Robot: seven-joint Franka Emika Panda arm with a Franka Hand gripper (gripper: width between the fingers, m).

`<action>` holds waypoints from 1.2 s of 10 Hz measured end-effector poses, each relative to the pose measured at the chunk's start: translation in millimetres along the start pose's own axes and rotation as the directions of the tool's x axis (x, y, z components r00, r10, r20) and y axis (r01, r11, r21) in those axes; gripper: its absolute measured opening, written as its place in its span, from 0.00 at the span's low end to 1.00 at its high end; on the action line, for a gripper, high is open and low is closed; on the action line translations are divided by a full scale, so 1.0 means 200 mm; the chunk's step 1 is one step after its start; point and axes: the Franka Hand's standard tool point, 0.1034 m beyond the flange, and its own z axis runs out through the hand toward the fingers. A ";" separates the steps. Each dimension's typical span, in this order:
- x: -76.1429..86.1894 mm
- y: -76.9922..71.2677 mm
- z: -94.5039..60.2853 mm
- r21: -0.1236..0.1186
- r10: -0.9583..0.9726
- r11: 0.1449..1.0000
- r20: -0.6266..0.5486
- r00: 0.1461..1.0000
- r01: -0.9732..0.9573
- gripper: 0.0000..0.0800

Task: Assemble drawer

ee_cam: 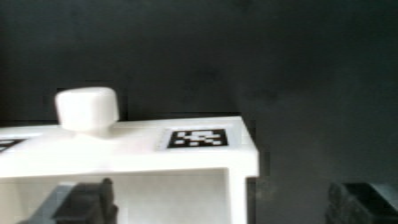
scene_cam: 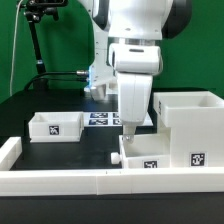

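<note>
I see my gripper (scene_cam: 128, 136) low over the front tray (scene_cam: 146, 156), which sits by the border wall (scene_cam: 60, 180), just beside the tall housing (scene_cam: 186, 125). Its fingers (ee_cam: 80, 200) are spread wide and hold nothing. The tray's knob (ee_cam: 86, 108) shows up close. The other tray (scene_cam: 55, 126) lies well apart.

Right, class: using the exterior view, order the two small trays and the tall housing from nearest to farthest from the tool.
1. Front tray: directly beneath the tool, at the middle of the view.
2. Tall housing: beside it, at the exterior view's right.
3. Left tray: well off at the exterior view's left.
</note>
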 end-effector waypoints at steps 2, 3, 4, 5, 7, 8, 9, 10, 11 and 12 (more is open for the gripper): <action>-0.12 0.03 -0.06 0.004 -0.021 1.000 0.015 1.000 0.021 0.81; -0.20 0.03 -0.05 0.010 -0.059 0.998 0.019 0.998 0.059 0.81; -0.28 0.01 0.00 0.029 -0.083 0.996 0.019 0.996 0.083 0.81; -0.32 0.02 0.03 0.036 -0.092 0.995 0.019 0.996 0.091 0.81; -0.34 0.03 0.05 0.039 -0.094 0.995 0.018 0.995 0.093 0.81; -0.36 0.03 0.05 0.039 -0.098 0.994 0.016 0.995 0.098 0.81; -0.37 0.02 0.06 0.041 -0.095 0.995 0.017 0.995 0.094 0.81; -0.40 0.00 0.09 0.051 -0.150 0.987 -0.009 0.989 0.150 0.81; -0.43 -0.01 0.12 0.055 -0.155 0.986 -0.062 0.986 0.159 0.81; -0.44 -0.02 0.13 0.068 -0.154 0.984 -0.105 0.983 0.162 0.81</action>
